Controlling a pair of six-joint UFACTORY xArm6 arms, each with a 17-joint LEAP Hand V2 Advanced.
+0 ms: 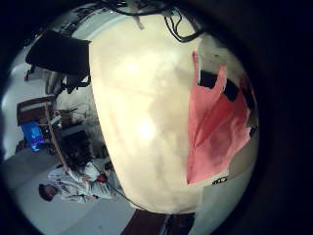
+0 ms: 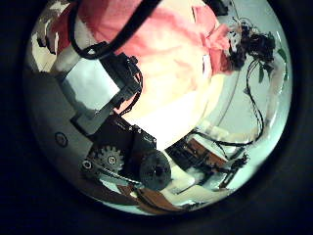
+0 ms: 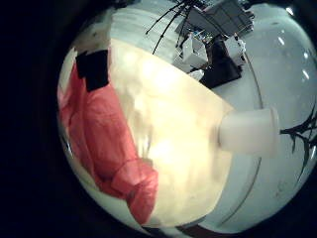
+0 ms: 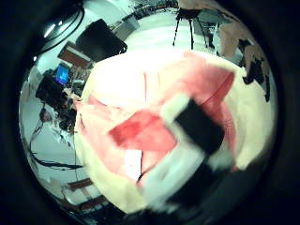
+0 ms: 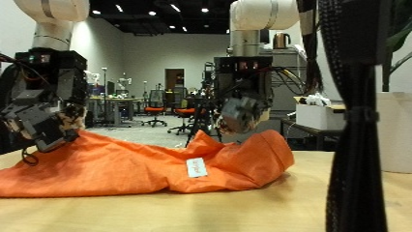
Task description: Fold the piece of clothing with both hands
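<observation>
Both hands flank your crumpled orange cloth garment (image 5: 155, 162) on the pale wooden table (image 5: 257, 208), ready to gather its ends. Left hand (image 5: 45, 106) hangs beside one end, right hand (image 5: 238, 111) above the other; I cannot tell either's finger state.

The outside camera sat low at table (image 5: 309, 198) height, facing both arms head-on across the orange garment (image 5: 155, 162). The left thumb-side palm camera looked at the cloth (image 1: 217, 122) from close by; the right thumb-side one was close too. Every view shared that garment on the tabletop.
</observation>
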